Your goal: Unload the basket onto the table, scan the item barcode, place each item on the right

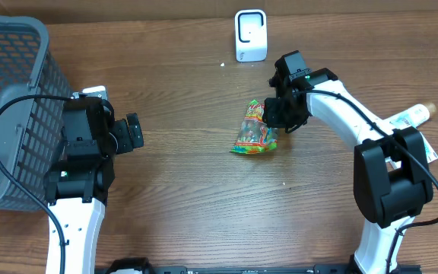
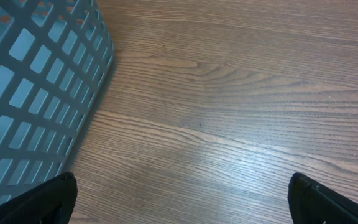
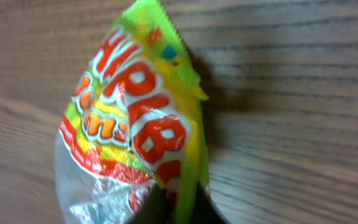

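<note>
Counter (image 1: 204, 205) open across centre-left and lower centre of frame. Obstacles: basket (image 1: 6, 114) fills upper left; scanner (image 1: 250, 35) top centre; candy bag (image 1: 255, 129) mid-frame; bottle (image 1: 411, 116) at right edge.

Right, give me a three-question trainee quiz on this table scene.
1. True or false: the left gripper is holding the candy bag.
2. What stands near the far edge of the table, beyond the bag? A) white scanner B) red mug C) cardboard box
3. Fill in: the grey basket sits on the robot's ____ side.
Key: 1 false, it is open and empty; the right gripper pinches the bag. 2 A. 3 left.
</note>
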Controlling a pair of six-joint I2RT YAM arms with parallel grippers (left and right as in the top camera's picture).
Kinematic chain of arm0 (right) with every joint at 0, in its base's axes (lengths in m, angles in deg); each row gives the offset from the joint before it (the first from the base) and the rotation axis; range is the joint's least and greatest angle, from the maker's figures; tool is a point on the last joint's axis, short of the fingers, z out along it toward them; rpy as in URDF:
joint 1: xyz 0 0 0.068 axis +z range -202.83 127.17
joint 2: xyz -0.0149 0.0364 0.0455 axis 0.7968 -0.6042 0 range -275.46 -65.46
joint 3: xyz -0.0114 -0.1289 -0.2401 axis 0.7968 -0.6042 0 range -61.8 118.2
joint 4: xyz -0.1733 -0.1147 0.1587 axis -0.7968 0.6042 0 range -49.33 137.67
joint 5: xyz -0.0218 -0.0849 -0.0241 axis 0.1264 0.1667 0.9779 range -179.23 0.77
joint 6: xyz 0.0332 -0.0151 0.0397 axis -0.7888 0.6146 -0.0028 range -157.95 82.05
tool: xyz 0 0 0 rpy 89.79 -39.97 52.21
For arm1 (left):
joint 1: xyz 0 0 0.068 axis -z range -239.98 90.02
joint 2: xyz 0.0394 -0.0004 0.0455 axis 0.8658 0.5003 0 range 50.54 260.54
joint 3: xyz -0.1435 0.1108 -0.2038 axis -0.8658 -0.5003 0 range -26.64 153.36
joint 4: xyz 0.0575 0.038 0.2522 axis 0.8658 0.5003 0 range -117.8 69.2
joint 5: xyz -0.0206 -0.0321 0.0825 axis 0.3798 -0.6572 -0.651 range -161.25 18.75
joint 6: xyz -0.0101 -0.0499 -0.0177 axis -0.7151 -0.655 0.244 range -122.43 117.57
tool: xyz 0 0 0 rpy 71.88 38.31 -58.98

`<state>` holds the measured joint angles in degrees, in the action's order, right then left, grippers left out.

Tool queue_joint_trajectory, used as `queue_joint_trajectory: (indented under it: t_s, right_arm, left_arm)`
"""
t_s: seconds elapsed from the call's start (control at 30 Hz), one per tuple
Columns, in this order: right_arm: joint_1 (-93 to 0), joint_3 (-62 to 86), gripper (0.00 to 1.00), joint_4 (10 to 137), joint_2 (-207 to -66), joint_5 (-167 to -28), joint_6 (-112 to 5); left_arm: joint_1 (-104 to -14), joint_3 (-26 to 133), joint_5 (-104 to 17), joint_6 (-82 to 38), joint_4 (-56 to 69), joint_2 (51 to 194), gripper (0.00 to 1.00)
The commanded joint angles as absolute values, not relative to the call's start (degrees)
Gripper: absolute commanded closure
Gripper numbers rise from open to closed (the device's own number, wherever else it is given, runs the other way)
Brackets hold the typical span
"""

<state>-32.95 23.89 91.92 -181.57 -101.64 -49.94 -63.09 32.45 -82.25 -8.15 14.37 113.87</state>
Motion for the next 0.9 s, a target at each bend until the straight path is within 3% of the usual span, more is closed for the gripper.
queue_joint_trajectory:
  t_s: [0.0, 0.03, 0.1, 0.27, 0.4, 0.6, 0.87]
  right_arm:
    - [-33.43, 23.76, 0.44, 92.88, -180.37, -101.24, -43.76]
    - [-33.52, 23.89, 0.25, 93.38, -180.31, -101.24, -42.38]
    - [-33.74, 25.05, 0.16, 95.15, -180.22, -100.83, -40.96]
    - [-33.6, 34.28, 0.14, 103.92, -179.65, -100.85, -37.22]
    - [-31.97, 41.55, 0.1, 109.4, -179.56, -100.83, -26.1]
    - [-29.32, 40.46, 0.09, 107.78, -180.72, -100.11, -6.51]
    - [-31.0, 39.06, 0.07, 101.66, -186.58, -97.0, -5.94]
  left_arm:
    - [-63.33, 32.63, -82.75, -7.32, 14.22, 113.54, 0.0]
    - [-63.33, 32.63, -82.75, -7.32, 14.2, 113.54, 0.0]
    - [-63.33, 32.63, -82.75, -7.32, 14.22, 113.54, 0.0]
    - [-63.33, 32.63, -82.75, -7.32, 14.2, 113.54, 0.0]
    - [-63.33, 32.63, -82.75, -7.32, 14.22, 113.54, 0.0]
    - [-63.33, 32.63, -82.75, -7.32, 14.22, 113.54, 0.0]
    - [-63.33, 32.63, -82.75, -7.32, 14.2, 113.54, 0.0]
